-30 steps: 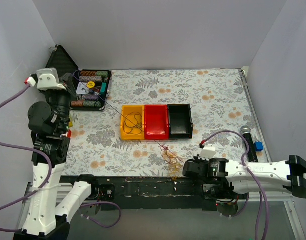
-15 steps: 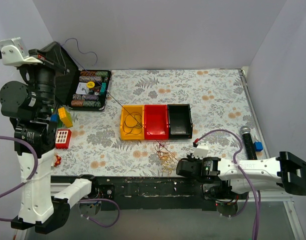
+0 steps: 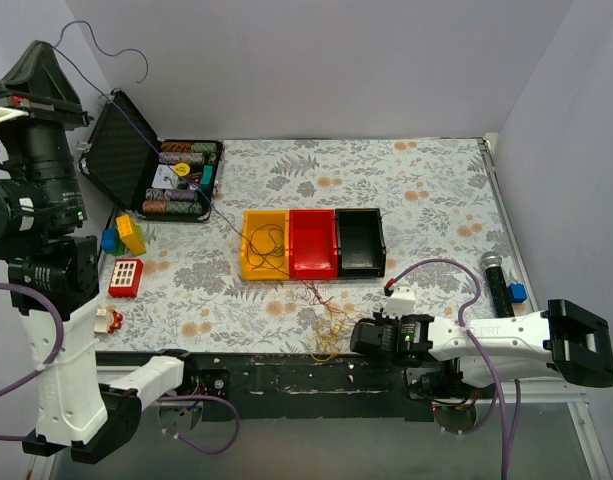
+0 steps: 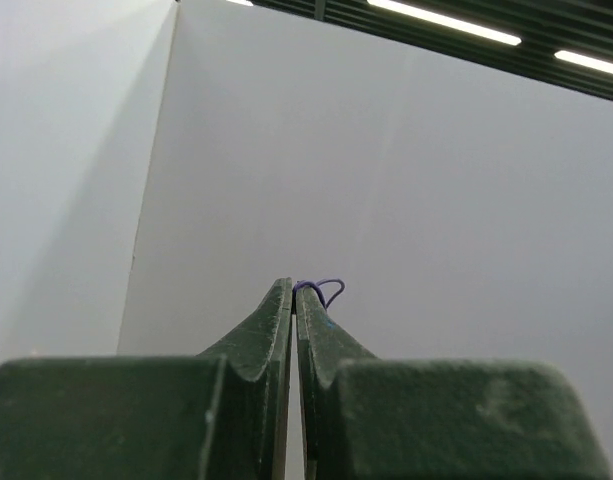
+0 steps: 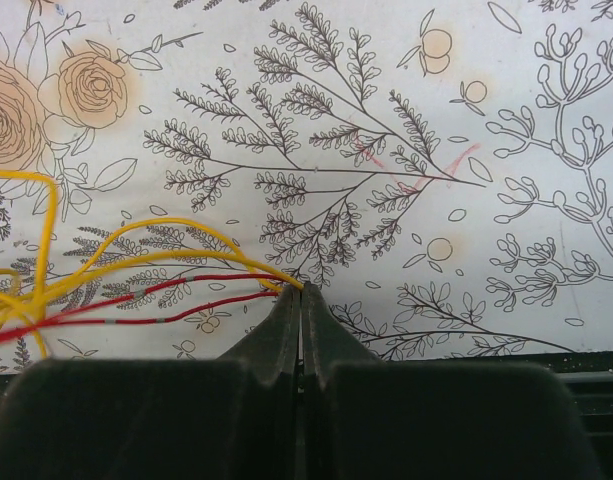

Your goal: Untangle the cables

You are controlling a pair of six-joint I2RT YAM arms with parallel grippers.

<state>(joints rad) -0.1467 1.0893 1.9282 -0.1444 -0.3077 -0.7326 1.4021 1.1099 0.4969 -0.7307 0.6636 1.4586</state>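
Observation:
My left gripper (image 3: 58,48) is raised high at the far left and shut on the dark purple wire (image 3: 166,155), whose end curls past the jaw tips (image 4: 326,287). That wire runs taut down to the yellow bin (image 3: 248,268). A loose tangle of yellow and red wires (image 3: 331,320) lies near the table's front edge. My right gripper (image 3: 354,338) is low beside it and shut on the yellow and red strands (image 5: 186,270), which trail left from its tips (image 5: 301,288).
A red bin (image 3: 313,243) and a black bin (image 3: 359,241) stand next to the yellow one. An open case of poker chips (image 3: 181,178) is at the back left. Toy blocks (image 3: 127,255) lie at the left. A microphone (image 3: 494,285) lies at the right edge.
My left arm has swung up and to the left, drawing the purple wire up taut. My right gripper has barely moved along the front edge with the yellow and red wires.

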